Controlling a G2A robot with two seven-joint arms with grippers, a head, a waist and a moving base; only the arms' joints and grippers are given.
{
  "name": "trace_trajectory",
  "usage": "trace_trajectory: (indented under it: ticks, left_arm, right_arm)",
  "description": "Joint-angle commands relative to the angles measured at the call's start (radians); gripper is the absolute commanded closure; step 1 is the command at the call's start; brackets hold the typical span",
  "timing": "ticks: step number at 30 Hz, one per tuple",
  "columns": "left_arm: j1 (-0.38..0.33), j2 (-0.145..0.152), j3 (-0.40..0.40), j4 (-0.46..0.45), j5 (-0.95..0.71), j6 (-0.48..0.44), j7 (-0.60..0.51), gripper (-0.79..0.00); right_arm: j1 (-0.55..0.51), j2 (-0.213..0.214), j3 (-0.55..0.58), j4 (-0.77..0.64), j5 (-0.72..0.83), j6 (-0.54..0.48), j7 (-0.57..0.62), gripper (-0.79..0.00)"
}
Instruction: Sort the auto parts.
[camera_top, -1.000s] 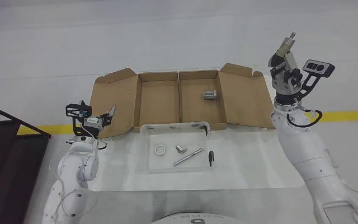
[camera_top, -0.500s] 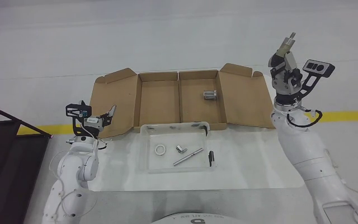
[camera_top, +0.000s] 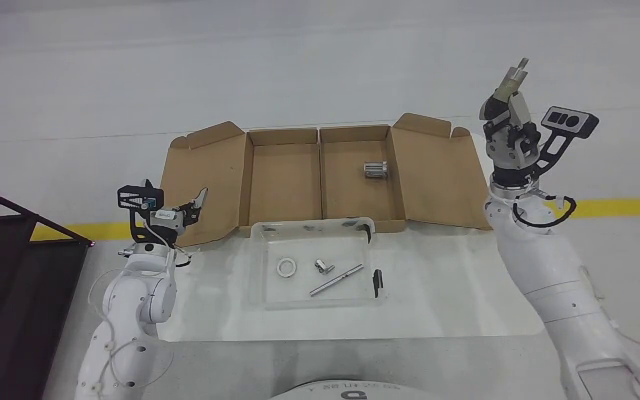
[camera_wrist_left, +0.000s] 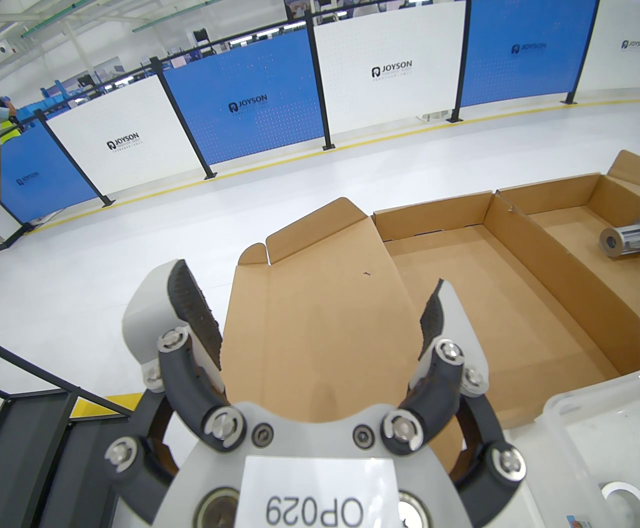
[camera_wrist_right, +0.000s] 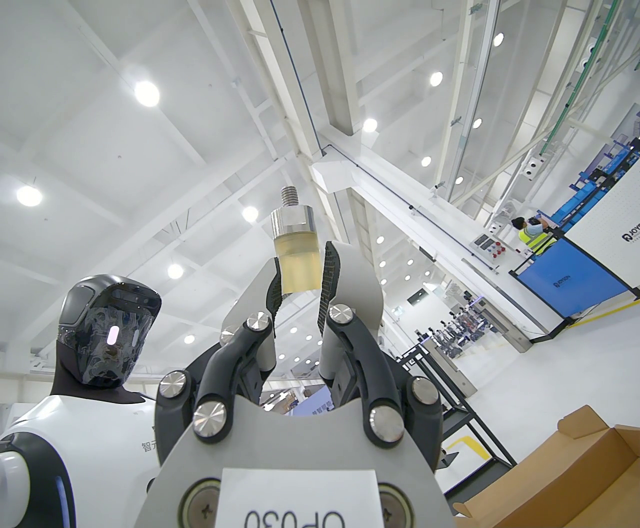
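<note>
Right gripper (camera_wrist_right: 302, 260) high, near cardboard box's (camera_top: 283, 185) right flap, clamped on threaded part (camera_wrist_right: 292, 222); left gripper (camera_wrist_left: 320, 305) spread wide, empty, beside box's left flap; metal cylinder (camera_top: 375, 169) in box's right compartment.

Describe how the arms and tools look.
The left arm and right arm wear glossy white shells. The left tool and right tool each have a light grey base with a printed white label, black linkages with silver screws, and white fingers lined with dark textured pads. A black cable loops at the right wrist.
</note>
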Motion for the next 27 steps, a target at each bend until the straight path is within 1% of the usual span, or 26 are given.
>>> trace_trajectory:
  ticks: [1, 23, 24, 26, 27]
  left_arm:
    - [0.0, 0.0, 0.0, 0.0, 0.0, 0.0, 0.0, -0.785]
    - [0.0, 0.0, 0.0, 0.0, 0.0, 0.0, 0.0, -0.785]
    - [0.0, 0.0, 0.0, 0.0, 0.0, 0.0, 0.0, -0.785]
    - [0.0, 0.0, 0.0, 0.0, 0.0, 0.0, 0.0, -0.785]
    - [0.0, 0.0, 0.0, 0.0, 0.0, 0.0, 0.0, -0.785]
  right_arm:
    - [0.0, 0.0, 0.0, 0.0, 0.0, 0.0, 0.0, 0.0]
    - [0.0, 0.0, 0.0, 0.0, 0.0, 0.0, 0.0, 0.0]
    - [0.0, 0.0, 0.0, 0.0, 0.0, 0.0, 0.0, -0.006]
    - [0.0, 0.0, 0.0, 0.0, 0.0, 0.0, 0.0, -0.055]
    - [0.0, 0.0, 0.0, 0.0, 0.0, 0.0, 0.0, -0.049]
